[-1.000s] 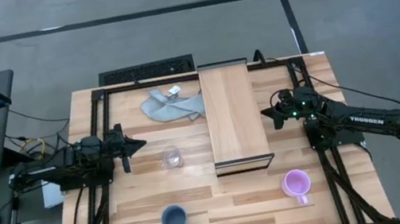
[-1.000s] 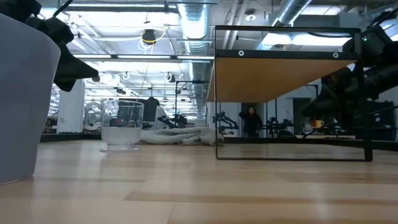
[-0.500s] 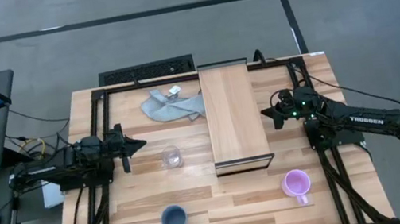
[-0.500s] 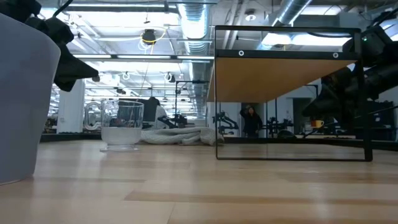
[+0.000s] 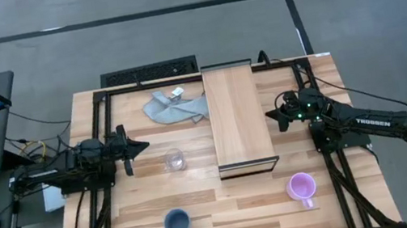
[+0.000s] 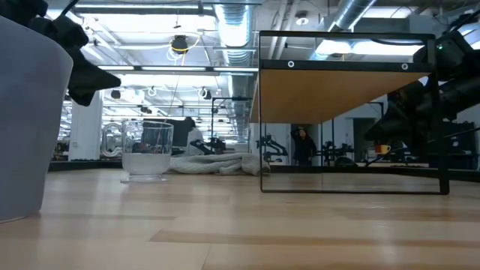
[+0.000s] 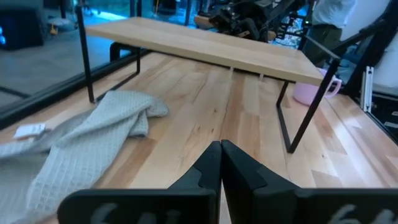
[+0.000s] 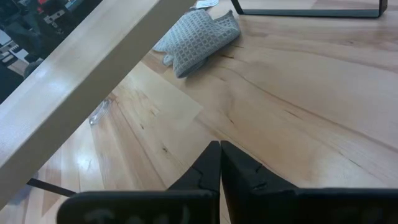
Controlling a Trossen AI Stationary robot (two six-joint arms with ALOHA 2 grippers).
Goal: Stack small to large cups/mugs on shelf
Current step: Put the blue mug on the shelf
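Three cups stand upright on their bases on the tabletop. The clear glass cup is left of the shelf. The blue-grey mug is near the front edge, and the pink mug is at the front right. The shelf stands on thin dark legs with nothing on its top. My left gripper is shut and hovers left of the glass cup, pointing toward it. My right gripper is shut beside the shelf's right edge. In both wrist views the fingertips meet with nothing between them.
A crumpled grey cloth lies at the far side, left of the shelf. A dark keyboard sits beyond the table's far edge. In the low view the blue-grey mug fills the left foreground. Bare tabletop lies between the cups.
My left gripper's fingertips have tipped up a little in the low view; it stays shut and in place. The cups and shelf have not moved.
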